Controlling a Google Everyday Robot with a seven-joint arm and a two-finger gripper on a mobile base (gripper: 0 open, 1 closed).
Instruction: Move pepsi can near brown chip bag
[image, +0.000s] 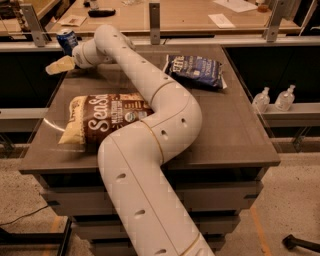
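The pepsi can (66, 40), dark blue with a silver top, stands upright at the table's far left corner. My gripper (59, 65) is at the end of the white arm (150, 100), just in front of the can and a little left of it, low over the table's left edge. The brown chip bag (102, 120) with white script lies flat on the front left of the table, partly covered by my arm. The can is well behind the bag, apart from it.
A dark blue chip bag (196, 70) lies at the table's back right. The grey table (235, 135) drops off at its left and front edges. A wooden counter with metal posts (154, 20) runs behind. Two small bottles (272, 98) stand on a ledge at the right.
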